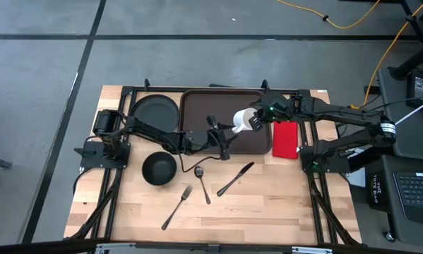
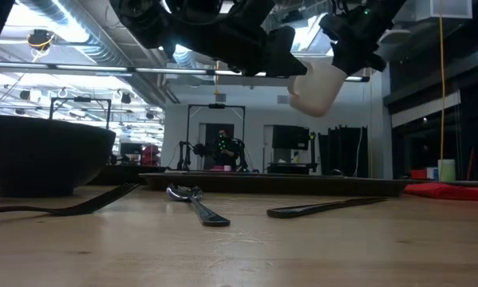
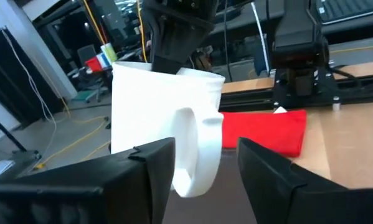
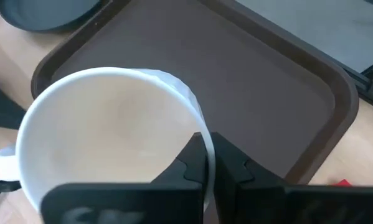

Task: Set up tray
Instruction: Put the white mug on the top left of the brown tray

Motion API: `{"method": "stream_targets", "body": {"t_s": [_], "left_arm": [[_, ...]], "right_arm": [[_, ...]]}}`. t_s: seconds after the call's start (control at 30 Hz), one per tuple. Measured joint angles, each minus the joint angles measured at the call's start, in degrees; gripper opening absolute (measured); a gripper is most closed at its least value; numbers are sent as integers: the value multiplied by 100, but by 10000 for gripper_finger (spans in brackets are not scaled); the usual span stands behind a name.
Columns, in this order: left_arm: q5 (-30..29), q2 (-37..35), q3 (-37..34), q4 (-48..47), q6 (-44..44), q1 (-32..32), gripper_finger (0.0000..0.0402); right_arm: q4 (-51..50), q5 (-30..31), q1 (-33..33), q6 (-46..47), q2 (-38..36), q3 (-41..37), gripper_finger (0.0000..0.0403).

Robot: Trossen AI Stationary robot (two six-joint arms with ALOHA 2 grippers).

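A dark brown tray (image 1: 197, 113) lies flat at the far middle of the wooden bench (image 1: 267, 204), a black plate (image 1: 155, 111) just to its left. Above the tray's right part, the right end effector (image 4: 208, 163) is clamped on the rim of a white mug (image 1: 245, 120), held in the air. The left end effector (image 3: 205, 165) has its fingers apart either side of the mug's handle. A red napkin (image 1: 285, 140) lies right of the tray. Nearer are a black bowl (image 1: 159, 168), fork (image 1: 176, 207), spoon (image 1: 202, 182) and knife (image 1: 235, 178).
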Motion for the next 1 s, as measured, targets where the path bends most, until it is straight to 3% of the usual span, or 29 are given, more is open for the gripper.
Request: {"method": "stream_targets", "body": {"t_s": [1.0], "left_arm": [[-1080,-2,-2,133,850,51,166]], "right_arm": [[376,166,-2,140,2,3,11]]}}
